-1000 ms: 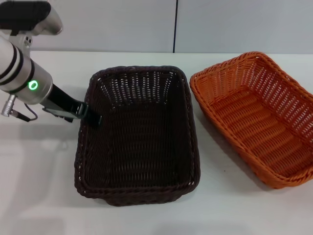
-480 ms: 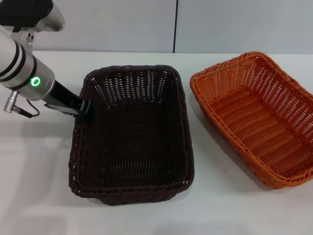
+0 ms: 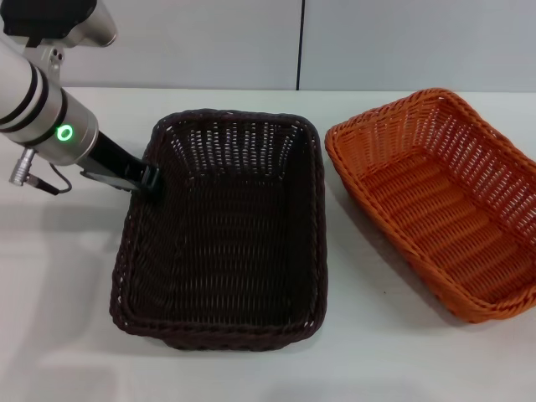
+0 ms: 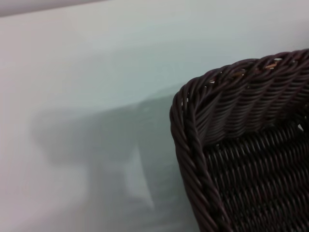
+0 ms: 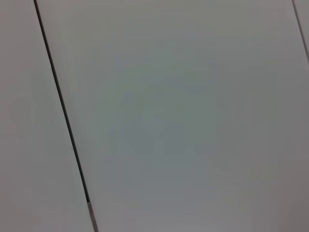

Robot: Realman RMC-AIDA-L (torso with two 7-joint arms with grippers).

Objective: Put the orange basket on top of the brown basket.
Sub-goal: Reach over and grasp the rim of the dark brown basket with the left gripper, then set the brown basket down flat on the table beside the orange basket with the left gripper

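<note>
Nothing stacked yet: the orange basket [image 3: 435, 201] sits on the bench [image 3: 377, 352] just beside the brown basket [image 3: 224, 230], on its right, untouched. The left gripper [image 3: 149, 180] is at the brown basket's far-left rim, jaws apparently clenched on the braid. The right gripper isn't in view. The whole lift remains.

- The near-black rectangular woven wicker basket [image 3: 222, 230] sits upright on the white bench, open side up and empty, left of centre, slightly skewed.
- The bright orange rectangular woven wicker basket [image 3: 435, 197] lies just beside it on the right, apart, upright, empty, angled diagonally.
</note>
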